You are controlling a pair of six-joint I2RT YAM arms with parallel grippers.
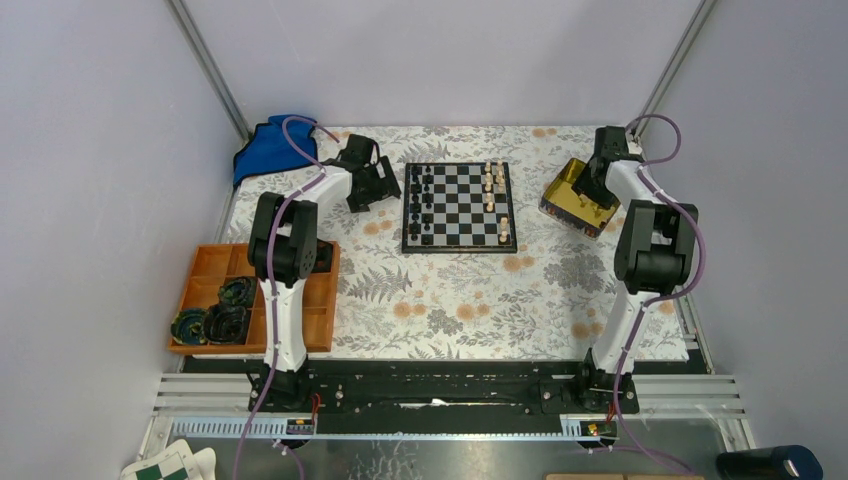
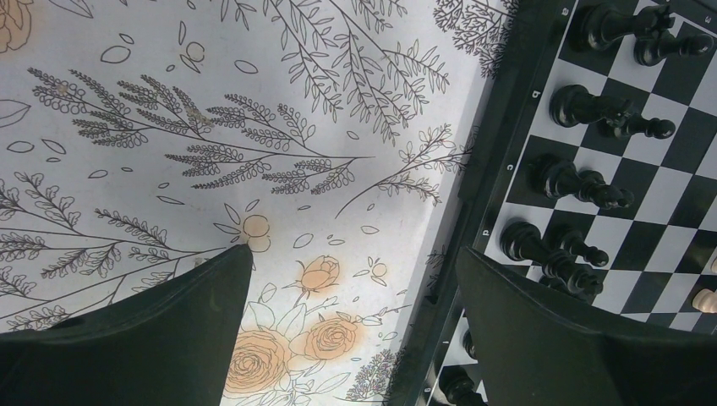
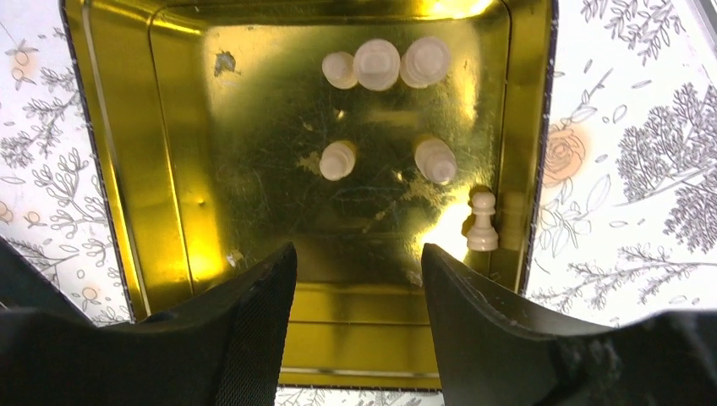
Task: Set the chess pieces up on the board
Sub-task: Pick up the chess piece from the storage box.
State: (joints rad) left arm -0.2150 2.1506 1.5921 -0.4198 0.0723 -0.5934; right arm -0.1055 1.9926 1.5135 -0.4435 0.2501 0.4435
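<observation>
The board (image 1: 459, 207) lies at the back middle of the flowered cloth. Black chess pieces (image 1: 421, 200) stand in its two left columns, and a few pale ones (image 1: 493, 180) along its right side. My left gripper (image 1: 375, 185) hangs open just left of the board. In the left wrist view that gripper (image 2: 355, 262) holds nothing, with the board's border (image 2: 499, 169) and black pieces (image 2: 583, 182) to its right. My right gripper (image 1: 595, 185) hovers open over the gold tin (image 1: 570, 195). In the right wrist view that gripper (image 3: 359, 254) is empty, above several pale pieces (image 3: 374, 63) in the tin (image 3: 169, 152). One pawn (image 3: 483, 222) lies on its side by the tin's right wall.
An orange compartment tray (image 1: 310, 320) with dark round things sits at the left front. A blue cloth (image 1: 265, 145) lies at the back left corner. A green-and-white checkered folded thing (image 1: 165, 465) lies off the table at the bottom left.
</observation>
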